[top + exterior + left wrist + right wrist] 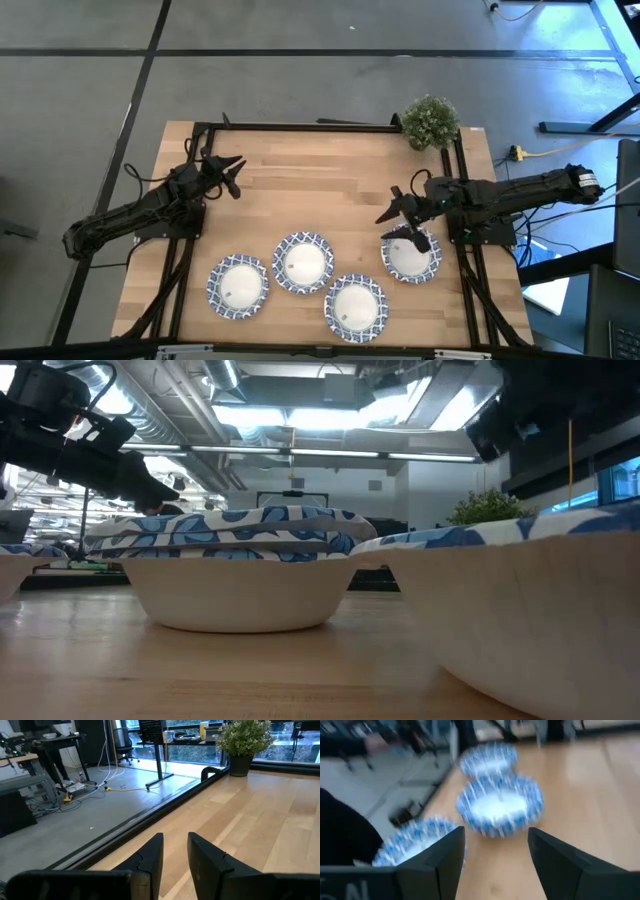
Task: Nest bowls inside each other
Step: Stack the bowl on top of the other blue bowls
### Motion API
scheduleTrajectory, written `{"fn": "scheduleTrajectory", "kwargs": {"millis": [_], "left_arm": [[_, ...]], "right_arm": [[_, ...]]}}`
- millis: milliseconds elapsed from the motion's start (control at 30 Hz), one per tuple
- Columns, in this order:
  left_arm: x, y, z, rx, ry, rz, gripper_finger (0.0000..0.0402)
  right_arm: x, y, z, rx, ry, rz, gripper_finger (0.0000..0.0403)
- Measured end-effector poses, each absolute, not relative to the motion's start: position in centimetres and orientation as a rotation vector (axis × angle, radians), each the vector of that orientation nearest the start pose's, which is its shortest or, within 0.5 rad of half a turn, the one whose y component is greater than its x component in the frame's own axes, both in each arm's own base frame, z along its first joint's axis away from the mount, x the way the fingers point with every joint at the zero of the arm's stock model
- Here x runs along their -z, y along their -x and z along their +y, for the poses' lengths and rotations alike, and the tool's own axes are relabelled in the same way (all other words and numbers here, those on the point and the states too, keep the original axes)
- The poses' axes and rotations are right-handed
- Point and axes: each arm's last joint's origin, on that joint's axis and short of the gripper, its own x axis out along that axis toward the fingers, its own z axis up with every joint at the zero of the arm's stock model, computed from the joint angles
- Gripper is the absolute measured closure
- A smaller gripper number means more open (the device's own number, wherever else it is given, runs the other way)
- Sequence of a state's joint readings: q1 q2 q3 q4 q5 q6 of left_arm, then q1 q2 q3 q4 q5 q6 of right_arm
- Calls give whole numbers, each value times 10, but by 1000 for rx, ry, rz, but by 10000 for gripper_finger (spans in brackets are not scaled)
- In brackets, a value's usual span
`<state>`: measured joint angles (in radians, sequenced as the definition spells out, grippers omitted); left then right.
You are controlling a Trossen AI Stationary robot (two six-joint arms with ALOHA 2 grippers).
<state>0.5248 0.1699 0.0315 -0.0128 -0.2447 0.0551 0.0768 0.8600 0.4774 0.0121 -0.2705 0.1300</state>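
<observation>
Right gripper [398, 218] (fingers spread) above rightmost bowl [410, 258]; left gripper [232, 172] idle.

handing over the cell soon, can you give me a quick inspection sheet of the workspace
surface: wooden table, back half bare.
job's things: four bowl positions along the front edge: far left, centre, front, right; the low view shows at least one is a nested stack.
clutter: potted plant at the back right corner.
grippers: left gripper open, idle at back left; right gripper open above the right bowl.
cables: yellow cable on the floor at right.
surroundings: grey floor, desks, one person at a desk.
</observation>
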Motion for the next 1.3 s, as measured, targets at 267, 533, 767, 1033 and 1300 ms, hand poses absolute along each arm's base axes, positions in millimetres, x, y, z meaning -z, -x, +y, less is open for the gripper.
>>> {"fn": "scheduleTrajectory", "kwargs": {"millis": [267,533,767,1033,1300], "left_arm": [[-159,-88,59,-764,-30,174,319],[-159,-88,59,-764,-31,174,319],[-159,-88,59,-764,-30,174,319],[-159,-88,59,-764,-31,174,319],[-159,-88,59,-764,-31,175,319]], "right_arm": [[-211,-173,23,-287,-377,687,185],[-220,-173,31,-583,-548,686,185],[-220,-173,31,-588,-545,684,185],[-220,-173,31,-563,-619,710,185],[-218,-176,28,-372,-701,708,185]]}}
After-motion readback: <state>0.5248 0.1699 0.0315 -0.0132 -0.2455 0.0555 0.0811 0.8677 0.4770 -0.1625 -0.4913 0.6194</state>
